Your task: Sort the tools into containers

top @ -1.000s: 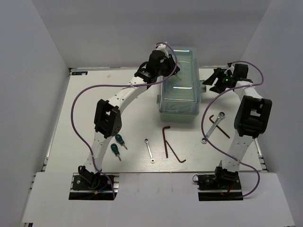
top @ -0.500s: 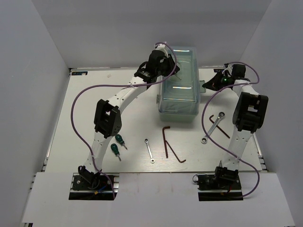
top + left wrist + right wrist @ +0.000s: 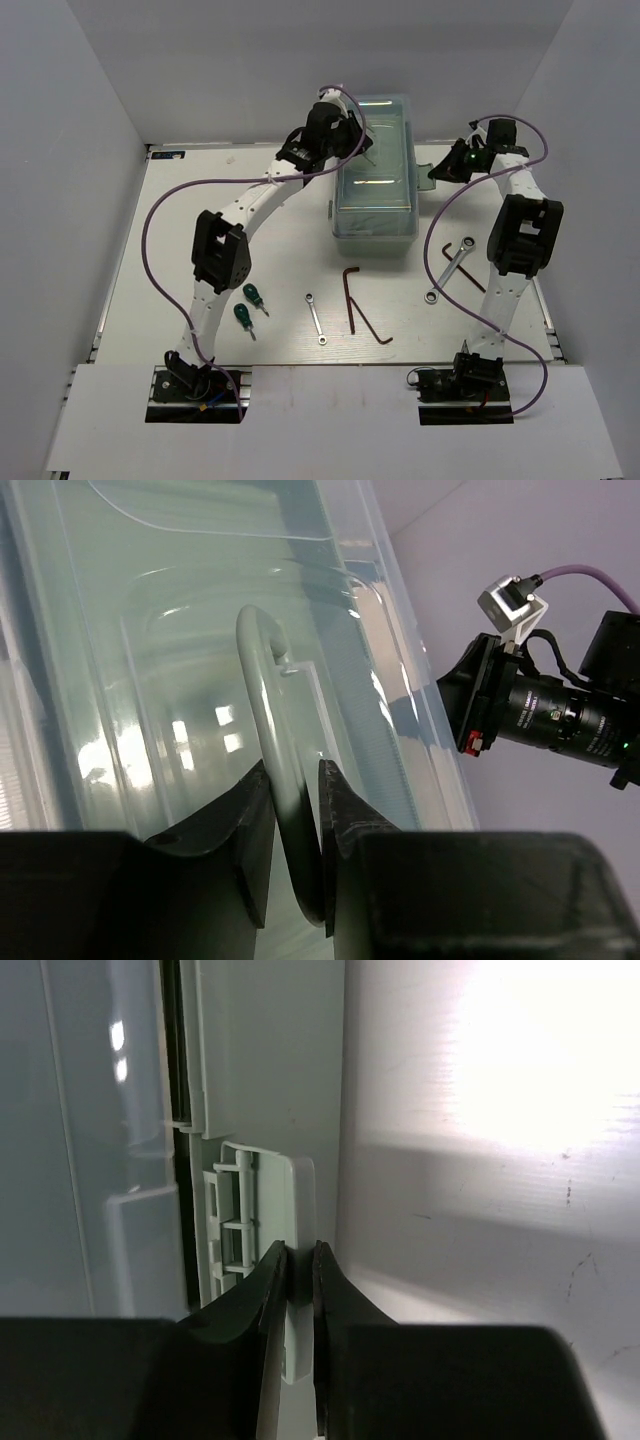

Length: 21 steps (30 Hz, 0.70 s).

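The pale mint-green toolbox point(image 3: 375, 195) stands at the back of the table with its translucent lid point(image 3: 150, 670) down. My left gripper point(image 3: 360, 150) point(image 3: 295, 780) is shut on the toolbox's handle point(image 3: 266, 705). My right gripper point(image 3: 437, 172) point(image 3: 298, 1260) is shut on the side latch point(image 3: 272, 1210) at the box's right wall. On the table lie two green-handled screwdrivers point(image 3: 254, 296) point(image 3: 243, 319), a small wrench point(image 3: 316, 318), a longer wrench point(image 3: 451, 268) and dark hex keys point(image 3: 351, 295) point(image 3: 446, 252).
The right arm's upright link point(image 3: 520, 240) stands just right of the longer wrench. The right wrist camera point(image 3: 545, 705) shows beyond the box's rim in the left wrist view. White walls close in the table on three sides.
My right gripper moved left to the toolbox's side and closed on the latch. The left arm shifted slightly back with the handle, and the box's near end moved a little away.
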Available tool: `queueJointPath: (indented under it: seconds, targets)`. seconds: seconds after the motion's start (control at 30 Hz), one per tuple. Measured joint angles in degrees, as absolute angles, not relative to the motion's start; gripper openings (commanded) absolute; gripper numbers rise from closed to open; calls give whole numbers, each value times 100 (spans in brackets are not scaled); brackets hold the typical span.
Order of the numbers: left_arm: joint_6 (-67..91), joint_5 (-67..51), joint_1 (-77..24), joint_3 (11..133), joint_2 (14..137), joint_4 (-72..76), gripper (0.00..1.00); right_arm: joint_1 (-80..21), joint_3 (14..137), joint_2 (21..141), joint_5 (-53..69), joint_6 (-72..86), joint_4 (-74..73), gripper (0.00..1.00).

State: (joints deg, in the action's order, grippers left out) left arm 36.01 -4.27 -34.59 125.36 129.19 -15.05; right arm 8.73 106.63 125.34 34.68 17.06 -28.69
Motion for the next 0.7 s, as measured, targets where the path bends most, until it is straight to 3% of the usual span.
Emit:
queueJointPath:
  seconds: [0.7]
  targets:
    - [3039,204,-2945,11804,11695,-2163,0,856,10895,12628,3315,1441,-3052,0]
